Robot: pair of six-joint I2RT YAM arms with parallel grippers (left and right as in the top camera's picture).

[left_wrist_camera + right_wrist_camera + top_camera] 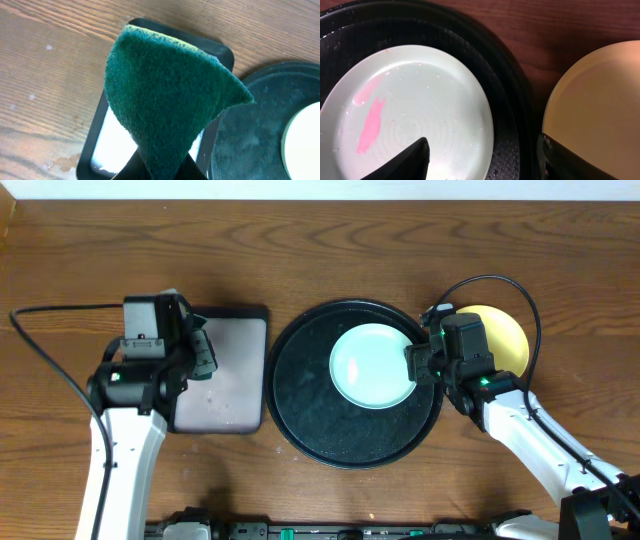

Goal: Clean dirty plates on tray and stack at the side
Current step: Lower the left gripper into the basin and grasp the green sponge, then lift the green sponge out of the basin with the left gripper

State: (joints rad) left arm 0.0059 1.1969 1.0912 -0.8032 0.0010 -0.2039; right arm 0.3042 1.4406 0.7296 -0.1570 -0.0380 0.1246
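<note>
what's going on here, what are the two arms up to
Plate cleaning, mid-job. The left gripper is shut on a green scouring pad, held above the small rectangular tray. The right gripper hangs open at the edge of a mint plate with a pink smear on the round black tray. A yellow plate sits on the table beside it.

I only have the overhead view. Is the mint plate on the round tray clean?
Observer: No. The right wrist view shows pink smears on the mint plate.
Operator: What is that dark thing on the left?
Observer: The left gripper is shut on a green scouring pad, held over the rectangular tray.
Operator: And on the right, any grip yet?
Observer: No. The right gripper is open, its jaws either side of the mint plate's rim, not closed on it.
</note>
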